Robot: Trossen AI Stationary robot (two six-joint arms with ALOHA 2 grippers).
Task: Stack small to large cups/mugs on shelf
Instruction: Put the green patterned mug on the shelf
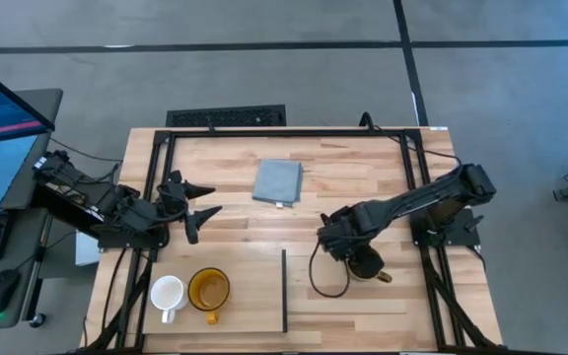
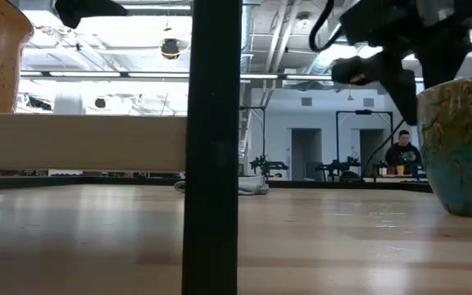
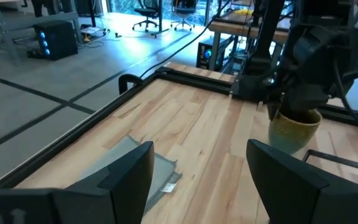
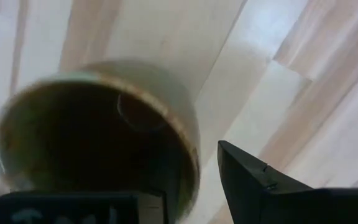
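The dark brown mug [image 1: 366, 262] stands upright on the bare tabletop [image 1: 363, 177], right of the shelf [image 1: 220, 286], with its mouth facing up and its tan handle [image 1: 383, 277] pointing toward the table's front right. In the low view its side shows mottled tan and teal glaze [image 2: 465, 147]. The right gripper [image 1: 348, 251] sits at the mug's rim; in the right wrist view one finger [image 4: 272, 186] lies outside the wall while the mug's dark hollow [image 4: 86, 137] fills the space next to it, so the claw straddles the rim, though I cannot tell whether it is clamped on it or merely apart around it.

The white mug [image 1: 168, 294] and the yellow-amber mug [image 1: 208, 289] stand side by side, just apart or touching, on the pale shelf panel at the front left, both upright; the white one's handle points to the front edge, and the amber one's handle [image 1: 212, 317] does the same. The shelf's black strip [image 1: 284, 291] runs front to back along its right edge, between those two mugs and the brown one.

A grey-blue cloth pad [image 1: 278, 182] lies flat toward the back middle of the table, well apart from all mugs. A black cable [image 1: 325, 281] hangs in a loop from the right arm's wrist, above the table.

The left gripper [image 1: 200, 202] waits above the table's left side, its fingers [image 3: 291, 174] spread wide apart and holding nothing
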